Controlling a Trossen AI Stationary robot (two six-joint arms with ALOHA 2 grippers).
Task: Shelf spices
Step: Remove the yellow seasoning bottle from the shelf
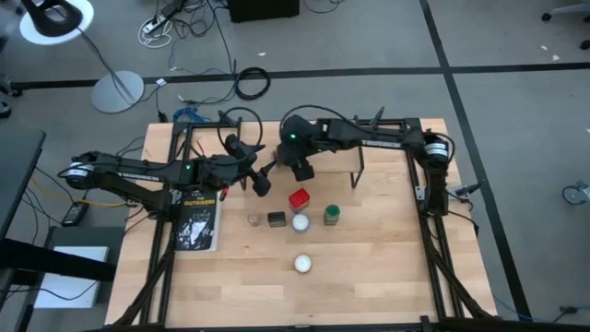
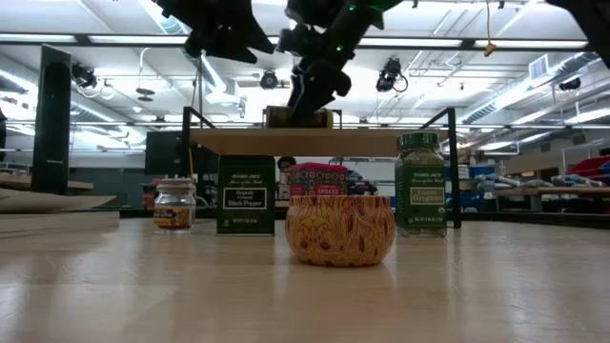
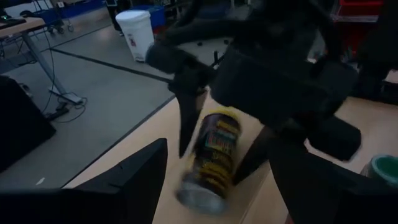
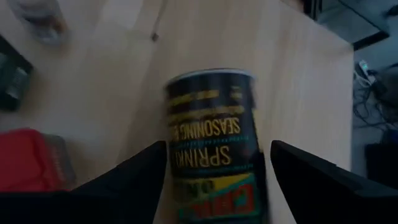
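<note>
My right gripper [image 1: 301, 171] is closing on a dark seasoning can with yellow print [image 4: 211, 143], at the shelf [image 2: 381, 143], a light plank on thin black legs. My left gripper [image 1: 262, 182] stands open just left of it, with nothing between its fingers. On the table in front of the shelf stand a small tan jar [image 1: 253, 219], a dark square tin [image 1: 277, 219], a red box [image 1: 299, 199] and a green-lidded jar [image 1: 332, 216]. My right gripper has the can's round side [image 4: 177, 155] between its two open fingers [image 3: 186, 118]. The fingers slant down from above and lie along the can. Whether the can touches the shelf I cannot tell.
Two white round objects sit on the table, one [image 1: 300, 222] among the spices and one [image 1: 302, 264] nearer the front edge, where there is free room. A book [image 1: 198, 221] lies at the left. The black frame rails [image 1: 433, 231] run along the table's sides.
</note>
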